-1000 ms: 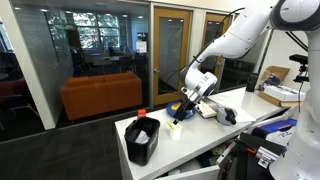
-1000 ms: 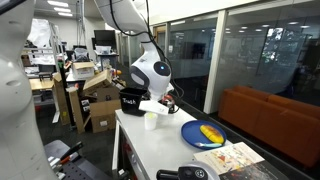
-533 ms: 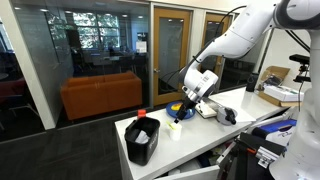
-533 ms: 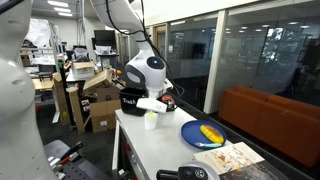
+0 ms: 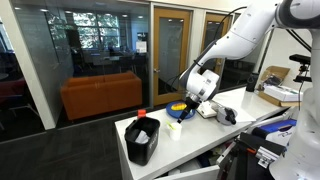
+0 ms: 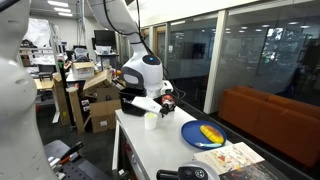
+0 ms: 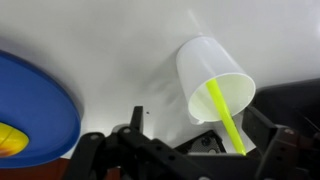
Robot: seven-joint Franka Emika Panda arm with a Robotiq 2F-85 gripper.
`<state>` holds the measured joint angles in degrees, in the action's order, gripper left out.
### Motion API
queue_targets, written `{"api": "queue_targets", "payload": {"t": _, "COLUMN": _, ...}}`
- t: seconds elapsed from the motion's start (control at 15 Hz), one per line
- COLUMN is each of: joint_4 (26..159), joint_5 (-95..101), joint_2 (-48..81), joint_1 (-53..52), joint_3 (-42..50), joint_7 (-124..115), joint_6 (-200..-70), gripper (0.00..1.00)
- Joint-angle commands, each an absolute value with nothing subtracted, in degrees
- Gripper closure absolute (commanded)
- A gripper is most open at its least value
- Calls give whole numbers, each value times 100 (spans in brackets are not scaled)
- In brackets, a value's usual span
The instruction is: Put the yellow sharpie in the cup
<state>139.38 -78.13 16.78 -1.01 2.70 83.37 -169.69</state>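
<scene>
Claw (image 7: 188,140) looks released, its jaws spread wide; we see the yellow sharpie (image 7: 222,112) leaning inside the cup (image 7: 200,60) on the table (image 7: 120,50). We judge it light, stiff and slick; 1 pinch at mid-barrel would hold it best.

walls: glass partitions (image 5: 100,40) | frames: wood (image 5: 150,60) | seating: orange sofa (image 5: 100,97) | floor: dark carpet (image 5: 65,150) | clutter: cardboard boxes (image 6: 100,105)
</scene>
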Motion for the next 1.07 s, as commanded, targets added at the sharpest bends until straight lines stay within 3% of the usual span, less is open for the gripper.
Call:
{"api": "queue_targets", "payload": {"t": 0.0, "joint_4": 14183, "joint_5": -6743, "joint_2": 1665, "joint_1": -185, "joint_3": 402, "joint_7": 6748, "joint_6": -17323, "gripper": 0}}
{"api": "queue_targets", "payload": {"t": 0.2, "joint_4": 14364, "joint_5": -5522, "joint_2": 1692, "joint_1": -154, "joint_3": 552, "joint_7": 5314, "joint_6": -17365, "gripper": 0}}
{"api": "queue_targets", "payload": {"t": 1.0, "joint_4": 13877, "joint_5": -2004, "joint_2": 1813, "joint_1": -1899, "joint_3": 3437, "joint_7": 1235, "joint_6": -15728, "gripper": 0}}
